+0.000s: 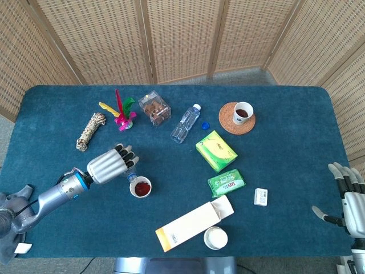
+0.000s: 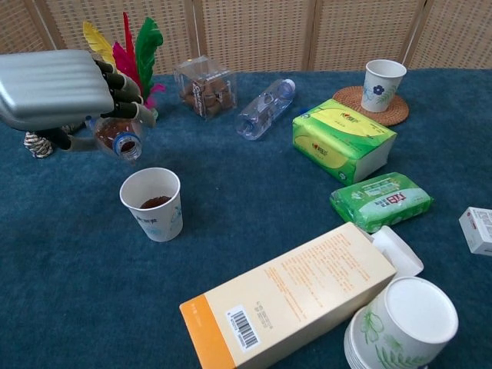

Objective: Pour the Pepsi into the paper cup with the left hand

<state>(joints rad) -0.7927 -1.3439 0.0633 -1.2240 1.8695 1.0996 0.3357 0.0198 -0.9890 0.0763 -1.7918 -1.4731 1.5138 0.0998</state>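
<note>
My left hand grips a small Pepsi bottle holding dark cola, tilted with its open mouth pointing down and right. The mouth hangs just above and left of the rim of a white paper cup, which holds a little dark liquid. No stream shows between them. Most of the bottle is hidden under the hand. My right hand hovers at the far right edge, fingers spread and empty.
Behind the left hand are a feather shuttlecock, a coiled rope and a clear box. An empty water bottle, green tissue packs, an orange-and-cream carton, stacked cups and a cup on a coaster fill the right.
</note>
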